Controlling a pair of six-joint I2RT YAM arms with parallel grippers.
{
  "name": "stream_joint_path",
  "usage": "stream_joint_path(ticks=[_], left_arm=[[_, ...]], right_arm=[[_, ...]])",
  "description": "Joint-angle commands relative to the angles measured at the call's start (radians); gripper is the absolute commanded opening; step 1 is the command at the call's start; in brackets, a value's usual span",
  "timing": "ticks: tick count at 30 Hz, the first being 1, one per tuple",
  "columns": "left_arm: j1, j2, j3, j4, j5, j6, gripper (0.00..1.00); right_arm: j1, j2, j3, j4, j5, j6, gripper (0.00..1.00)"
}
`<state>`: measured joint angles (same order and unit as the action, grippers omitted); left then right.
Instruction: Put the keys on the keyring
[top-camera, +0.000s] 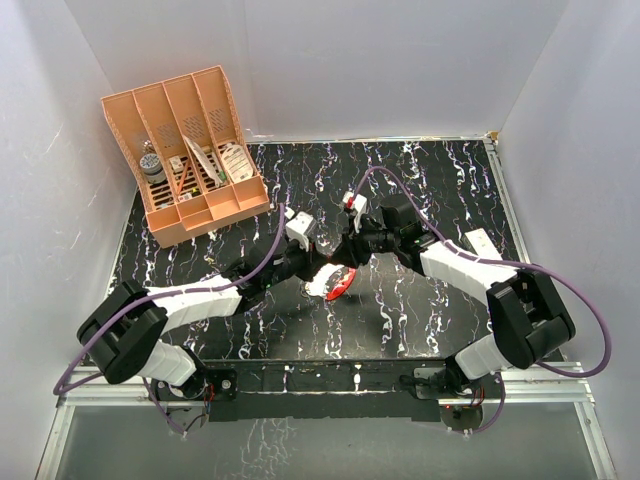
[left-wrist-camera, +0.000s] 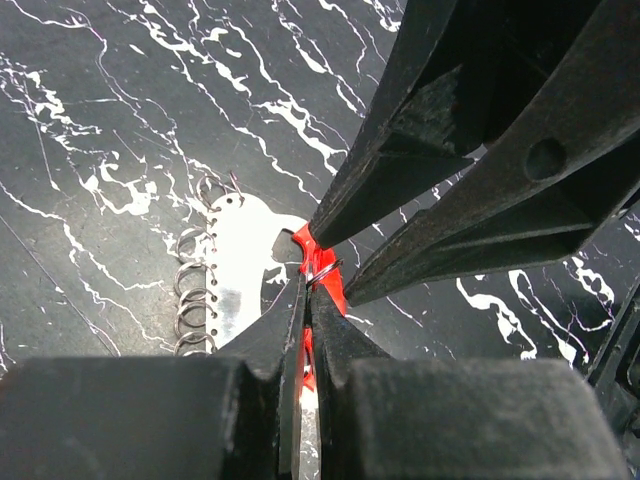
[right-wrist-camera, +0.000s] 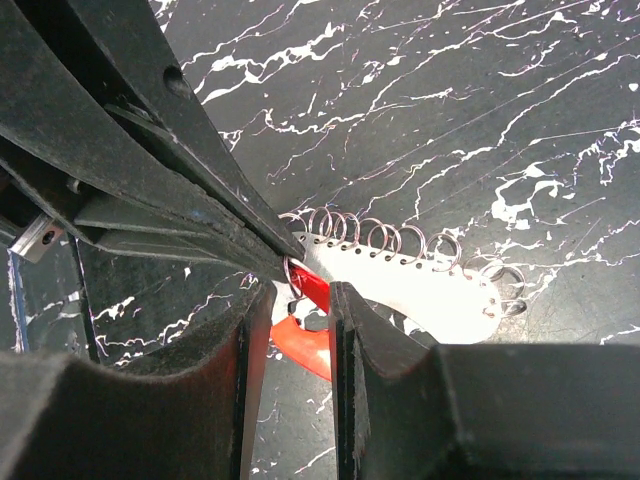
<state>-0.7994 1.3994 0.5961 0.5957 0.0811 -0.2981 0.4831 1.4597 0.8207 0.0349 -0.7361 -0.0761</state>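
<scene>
Black and shut tight, the left claw (left-wrist-camera: 308, 296) pinches the thin edge of the keyring (left-wrist-camera: 240, 265). A sliver of red and white shows between its two fingers. The right claw (right-wrist-camera: 300, 292) faces it nose to nose, tips almost touching the left one's. Its fingers stand apart with the keyring's red rim (right-wrist-camera: 305, 345) lying in the gap; whether they press on it cannot be told. A small wire ring (right-wrist-camera: 296, 275) sits just where the four tips meet. Beyond the claws the keyring's white half stretches away, flat and oval, with a row of little wire rings (right-wrist-camera: 385, 238) strung through holes along one edge. All this is at the middle of the black, white-veined worktop (top-camera: 440, 190), with both arms reaching in from the near edge. At the far left corner stands a peach-coloured slotted rack (top-camera: 205, 207), well apart from the claws, with a few small items in its compartments.
</scene>
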Motion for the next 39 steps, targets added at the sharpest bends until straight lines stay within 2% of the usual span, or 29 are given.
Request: stream_joint_path(ticks=[1,5,11,14,17,19,20,24,31,39], left_arm=[[0.006,0.004,0.032,0.002,0.059,0.013,0.0],[0.006,0.004,0.027,0.002,0.076,0.013,0.0],[0.006,0.003,0.028,-0.011,0.081,0.019,0.0],[0.006,0.006,0.029,-0.015,0.086,0.02,0.0],[0.006,0.011,0.03,-0.024,0.077,0.01,0.01],[0.007,0.019,0.035,-0.031,0.066,-0.002,0.26],[0.007,0.023,0.035,-0.028,0.062,-0.009,0.34],[0.008,0.016,-0.007,0.05,0.048,-0.045,0.49],[0.009,-0.013,-0.057,0.129,-0.018,-0.043,0.51],[0.009,-0.094,-0.205,0.315,-0.183,-0.024,0.52]], right_arm=[[0.001,-0.013,0.026,0.039,-0.002,-0.015,0.28],[0.001,-0.007,0.035,0.033,0.007,-0.019,0.28],[0.001,0.012,0.044,0.028,-0.01,-0.015,0.13],[0.001,0.016,0.047,0.029,-0.017,-0.014,0.02],[0.001,0.014,0.044,0.04,-0.02,-0.01,0.0],[0.002,0.002,0.028,0.069,-0.006,0.008,0.0],[0.002,-0.007,0.014,0.093,0.001,0.018,0.0],[0.002,-0.039,-0.041,0.22,0.008,0.084,0.0],[0.001,-0.057,-0.081,0.344,0.01,0.178,0.0],[0.001,-0.066,-0.101,0.486,0.005,0.317,0.0]])
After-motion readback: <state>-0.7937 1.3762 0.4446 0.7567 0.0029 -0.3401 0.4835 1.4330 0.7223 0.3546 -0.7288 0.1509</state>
